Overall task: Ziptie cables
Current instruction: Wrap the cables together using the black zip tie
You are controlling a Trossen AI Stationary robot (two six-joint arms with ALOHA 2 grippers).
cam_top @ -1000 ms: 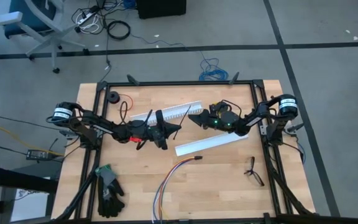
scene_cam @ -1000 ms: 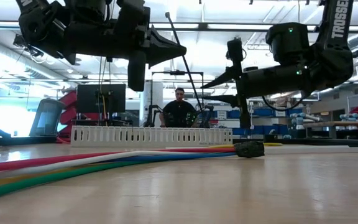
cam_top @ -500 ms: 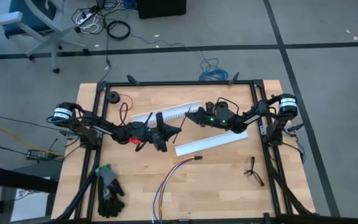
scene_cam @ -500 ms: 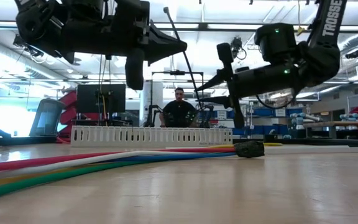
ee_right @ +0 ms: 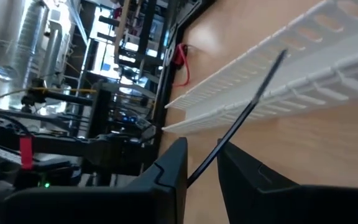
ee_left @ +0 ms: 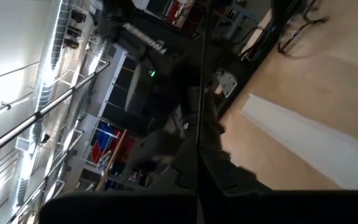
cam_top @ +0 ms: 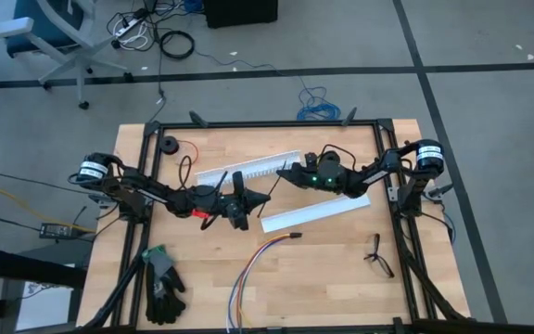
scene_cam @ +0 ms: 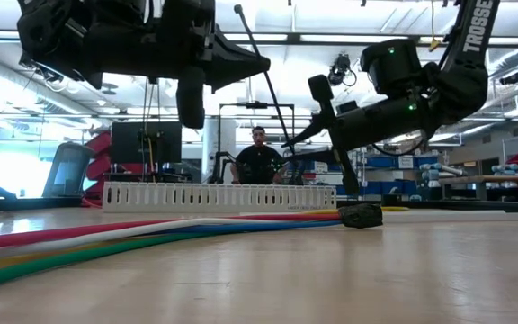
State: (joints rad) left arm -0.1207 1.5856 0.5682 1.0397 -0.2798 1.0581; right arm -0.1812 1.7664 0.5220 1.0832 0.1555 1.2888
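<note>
Closest to the front edge, the cables (scene_cam: 106, 236) lie flat on the table (scene_cam: 349, 279) in a loose coloured fan. Nothing is touching them, and they sit well apart from both arms, so the actual tying hasn't started. The action is up in the air over the middle of the table. The left gripper (scene_cam: 261, 65) looks clamped on the ziptie (scene_cam: 250, 40) partway along, with the thin black strip sticking up at a slant and its other end running down toward the right arm. The right gripper (ee_right: 202, 149) has its fingers spread, and from its wrist camera the strip runs through the gap between them without visibly touching either one. My read is that this is a handover or regrip, so each arm ends up with one end. To do it well, I'd centre the strip in that gap before closing. I'd grab near the free end, not the middle, so there's enough length to loop under the wires. The left should stay clamped until the right has really pinched it. The strip is floppy and skinny, so a slow close matters, otherwise it'll just flick out sideways. Behind the arms is the white channel (scene_cam: 214, 196), and a person (scene_cam: 259, 164) sits way back in the room.
</note>
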